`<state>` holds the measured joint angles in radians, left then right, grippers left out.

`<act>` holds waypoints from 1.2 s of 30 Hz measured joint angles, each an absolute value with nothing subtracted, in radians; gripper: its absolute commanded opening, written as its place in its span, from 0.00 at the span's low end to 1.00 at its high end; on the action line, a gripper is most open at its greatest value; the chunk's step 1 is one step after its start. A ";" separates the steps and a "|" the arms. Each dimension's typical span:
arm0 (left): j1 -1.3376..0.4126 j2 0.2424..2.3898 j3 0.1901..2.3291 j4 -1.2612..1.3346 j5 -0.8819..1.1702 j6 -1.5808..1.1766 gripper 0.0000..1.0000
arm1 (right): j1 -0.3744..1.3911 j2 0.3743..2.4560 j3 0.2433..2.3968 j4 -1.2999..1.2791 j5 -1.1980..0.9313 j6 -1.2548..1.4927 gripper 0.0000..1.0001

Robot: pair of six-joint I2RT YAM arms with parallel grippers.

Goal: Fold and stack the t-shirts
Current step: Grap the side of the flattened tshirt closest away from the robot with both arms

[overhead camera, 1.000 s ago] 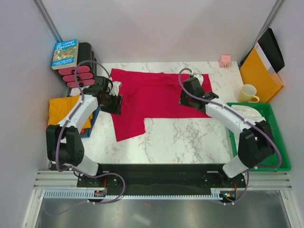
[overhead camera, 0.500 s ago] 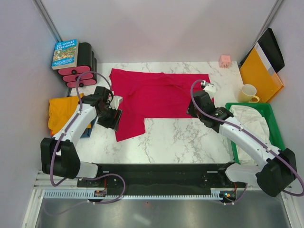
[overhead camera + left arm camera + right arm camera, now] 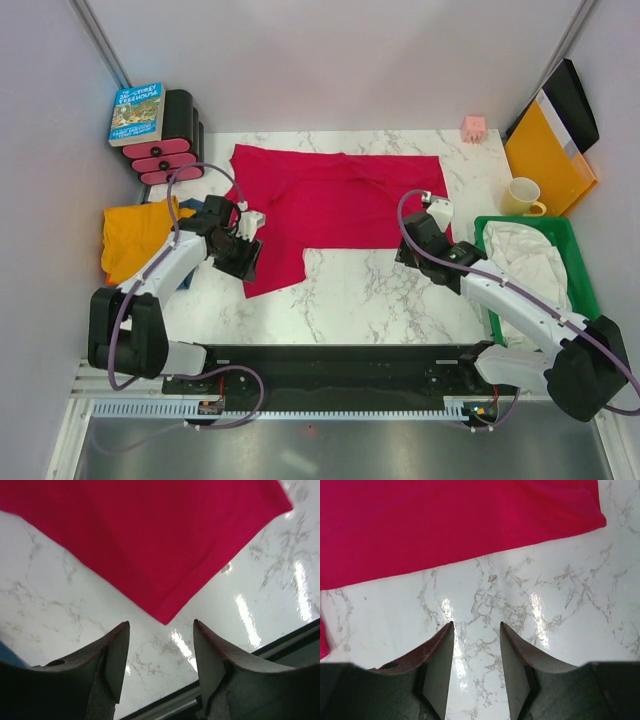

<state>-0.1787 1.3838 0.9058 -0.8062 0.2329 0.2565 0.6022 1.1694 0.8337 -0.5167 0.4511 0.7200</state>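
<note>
A crimson red t-shirt (image 3: 330, 195) lies spread on the marble table, one part hanging down at the front left. An orange t-shirt (image 3: 130, 235) lies bunched at the left edge, with a bit of dark blue fabric (image 3: 192, 206) beside it. My left gripper (image 3: 240, 262) is open and empty just off the red shirt's front-left corner (image 3: 167, 620). My right gripper (image 3: 405, 252) is open and empty over bare table just in front of the red shirt's front edge (image 3: 470, 555).
A green bin (image 3: 583, 290) with white cloth stands at the right. A yellow mug (image 3: 522, 196), an orange-yellow folder (image 3: 548, 155) and a pink block (image 3: 473, 127) are at the back right. A book (image 3: 137, 112) on a black and pink rack is at the back left.
Both grippers have pulled back toward me off the red shirt. The shirt's right side lies spread as before.
</note>
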 measured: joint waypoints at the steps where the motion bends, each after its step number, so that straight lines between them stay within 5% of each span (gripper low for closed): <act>1: -0.179 1.370 0.905 -0.780 0.245 0.245 0.62 | 0.604 1.169 0.824 -0.516 0.454 0.722 0.50; 9: -0.178 1.263 0.802 -0.502 0.279 0.053 0.46 | 0.606 1.169 0.782 -0.515 0.478 0.722 0.50; 16: -0.154 1.205 0.749 -0.477 0.270 -0.089 0.48 | 0.607 1.200 0.780 -0.502 0.500 0.719 0.50; 25: -0.127 1.063 0.741 -0.382 0.104 -0.113 0.71 | 0.607 1.267 0.776 -0.453 0.503 0.710 0.50; 30: -0.007 1.000 0.600 0.012 0.073 -0.023 0.76 | 0.607 1.267 0.777 -0.431 0.503 0.675 0.50; 36: 0.074 1.190 0.401 0.403 0.272 0.034 0.83 | 0.610 1.255 0.789 -0.456 0.505 0.641 0.50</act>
